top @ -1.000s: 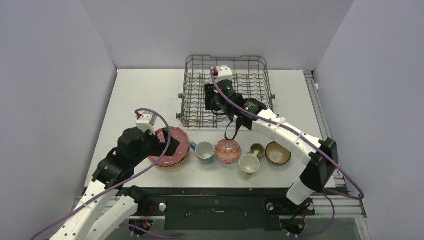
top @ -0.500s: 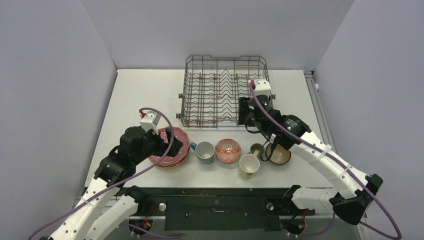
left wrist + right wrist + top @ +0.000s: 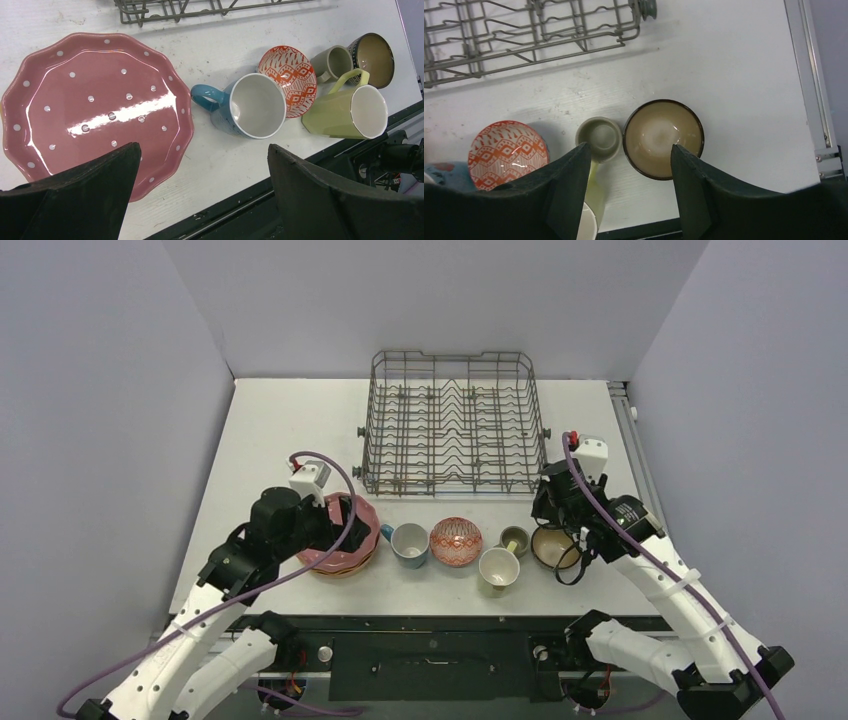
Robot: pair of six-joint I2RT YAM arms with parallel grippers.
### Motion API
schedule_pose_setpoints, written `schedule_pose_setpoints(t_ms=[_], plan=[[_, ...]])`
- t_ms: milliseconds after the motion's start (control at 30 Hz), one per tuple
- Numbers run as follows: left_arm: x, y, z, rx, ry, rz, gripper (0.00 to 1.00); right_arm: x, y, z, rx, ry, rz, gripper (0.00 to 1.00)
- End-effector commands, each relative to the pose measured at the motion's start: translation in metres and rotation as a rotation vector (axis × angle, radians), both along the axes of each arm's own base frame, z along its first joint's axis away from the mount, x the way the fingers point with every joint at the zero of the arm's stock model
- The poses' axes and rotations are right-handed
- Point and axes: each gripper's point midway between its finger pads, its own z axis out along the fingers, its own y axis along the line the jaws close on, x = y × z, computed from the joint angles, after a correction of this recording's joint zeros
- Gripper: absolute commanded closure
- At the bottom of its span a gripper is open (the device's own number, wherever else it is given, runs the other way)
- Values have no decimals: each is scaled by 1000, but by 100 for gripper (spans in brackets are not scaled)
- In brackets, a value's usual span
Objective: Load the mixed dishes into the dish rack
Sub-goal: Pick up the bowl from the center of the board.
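– Two end effectors, both empty? Counts, please.
– Yes. Left end effector (image 3: 202, 150) is spread wide over the pink plate (image 3: 95, 100). Right end effector (image 3: 629, 147) is half spread above the brown bowl (image 3: 663, 137). Rack (image 3: 450, 415) is far back on the table (image 3: 290, 420), with no dish in it. Mugs, three: blue (image 3: 250, 107), yellow (image 3: 350, 112), olive (image 3: 599, 139). Bowls, two: brown, patterned (image 3: 290, 80). Plates: one stack, probably three or four; the lower edges barely show.
– Grasp advice?
– Right: straddle the bowl's rim on the side away from the olive mug just beside it. Left: catch the scalloped edge and lift the top plate only.
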Motion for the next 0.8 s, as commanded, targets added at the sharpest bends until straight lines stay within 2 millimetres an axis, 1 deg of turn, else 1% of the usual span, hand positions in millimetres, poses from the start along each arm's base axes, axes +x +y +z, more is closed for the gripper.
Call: schedule_pose_setpoints(t_ms=[0, 100, 133, 200, 267, 533, 567, 633, 767], plan=[[4, -9, 4, -9, -27, -41, 4, -17, -27, -21, -11, 52, -140, 44], [5, -12, 1, -11, -14, -56, 4, -25, -45, -39, -3, 93, -227, 44], [5, -13, -1, -9, -6, -60, 4, -27, -47, -41, 15, 96, -241, 44], [5, -14, -3, -6, 1, -63, 4, -33, -59, -52, 30, 118, -300, 44], [5, -14, -3, -9, 1, -63, 4, -38, -65, -60, 48, 131, -338, 44], [4, -11, -3, -5, -2, -47, 4, -54, -79, -94, 122, 194, -459, 44], [4, -11, -3, -3, -2, -44, 4, -53, -78, -97, 142, 197, -462, 44], [4, -10, -5, 1, 1, -41, 4, -57, -81, -109, 160, 221, -494, 44], [5, -10, -5, 3, 4, -38, 4, -59, -82, -123, 205, 242, -524, 44]])
